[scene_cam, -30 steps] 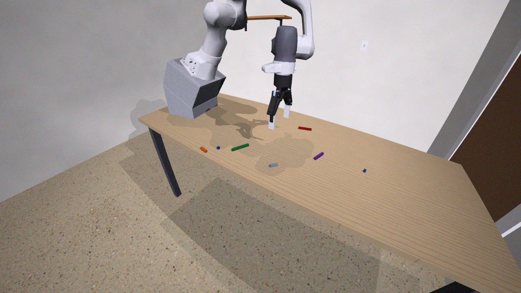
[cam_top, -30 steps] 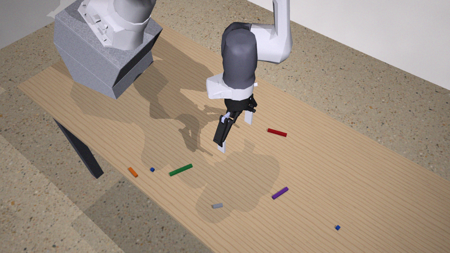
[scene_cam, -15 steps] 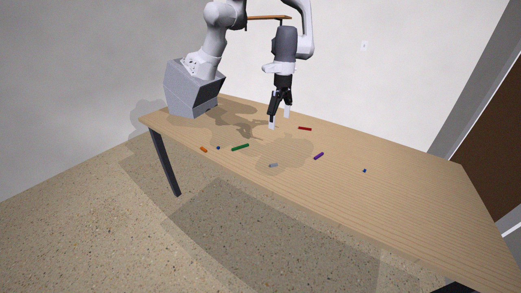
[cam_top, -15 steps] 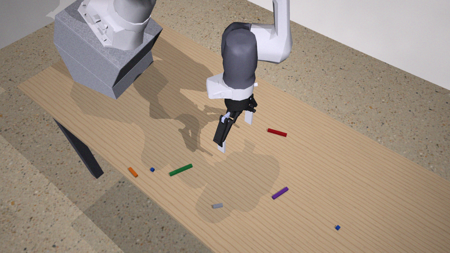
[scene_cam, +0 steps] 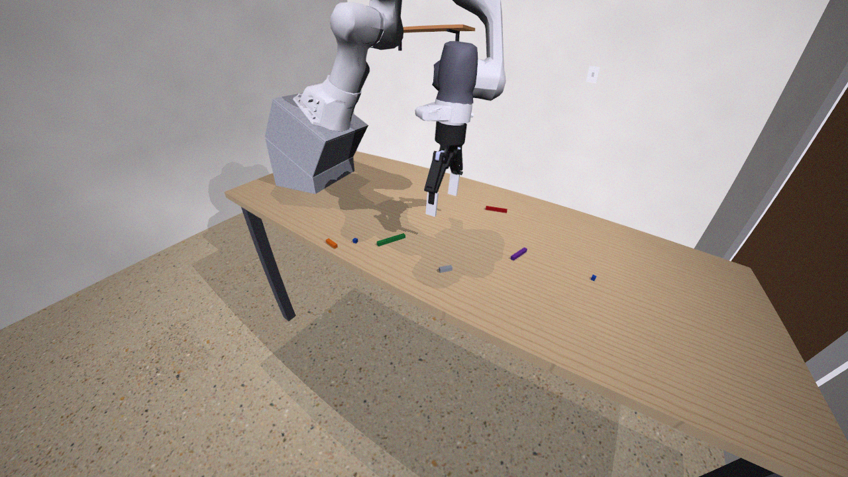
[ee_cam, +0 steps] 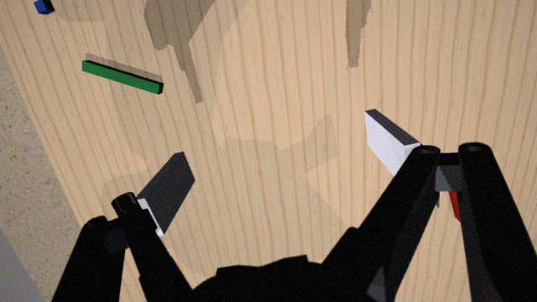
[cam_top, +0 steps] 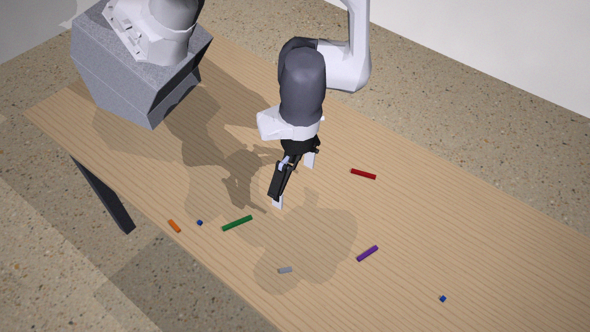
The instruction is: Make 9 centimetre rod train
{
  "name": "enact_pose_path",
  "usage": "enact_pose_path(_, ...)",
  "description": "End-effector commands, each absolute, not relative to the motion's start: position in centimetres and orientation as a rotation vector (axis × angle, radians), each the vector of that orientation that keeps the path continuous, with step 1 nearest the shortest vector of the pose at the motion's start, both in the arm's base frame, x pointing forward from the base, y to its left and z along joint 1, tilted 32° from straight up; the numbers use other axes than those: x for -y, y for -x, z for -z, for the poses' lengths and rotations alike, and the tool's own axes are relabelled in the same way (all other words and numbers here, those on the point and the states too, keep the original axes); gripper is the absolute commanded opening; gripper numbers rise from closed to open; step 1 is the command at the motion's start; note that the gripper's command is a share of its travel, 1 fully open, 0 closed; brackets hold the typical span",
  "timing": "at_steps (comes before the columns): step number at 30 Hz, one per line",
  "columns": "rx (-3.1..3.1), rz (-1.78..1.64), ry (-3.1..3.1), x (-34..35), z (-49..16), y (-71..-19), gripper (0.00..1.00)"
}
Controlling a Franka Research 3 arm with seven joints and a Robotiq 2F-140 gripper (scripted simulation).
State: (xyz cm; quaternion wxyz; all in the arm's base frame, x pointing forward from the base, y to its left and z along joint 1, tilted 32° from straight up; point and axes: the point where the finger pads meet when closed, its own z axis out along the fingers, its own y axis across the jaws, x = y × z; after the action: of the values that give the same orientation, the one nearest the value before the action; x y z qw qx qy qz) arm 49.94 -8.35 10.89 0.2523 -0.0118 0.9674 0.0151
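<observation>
- Wood-grain table [cam_top: 453, 231] carries seven scattered rods, none touching.
- Gripper [cam_top: 293, 182] hangs above the table, jaws spread wide, holding nothing.
- Green rod [cam_top: 236, 222] lies at its 8 o'clock in the top view; nearer blue rod [cam_top: 199, 222] just beyond.
- Red rod [ee_cam: 455, 206], at 3 o'clock, is mostly hidden in the wrist view.

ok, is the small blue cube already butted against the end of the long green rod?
No, in the top view the small blue cube lies apart from the long green rod, with bare wooden table top between them.

Wooden table [cam_top: 453, 214]: seven rods scattered apart [cam_top: 236, 222], grey pedestal [cam_top: 119, 82].
</observation>
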Motion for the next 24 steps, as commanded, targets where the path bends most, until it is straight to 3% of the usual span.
enact_pose_path(1,-2.609,-0.016,0.257,9.1,-10.2,-49.4,1.0)
enact_pose_path(24,-2.565,0.065,0.633,13.3,-8.3,-47.0,1.0)
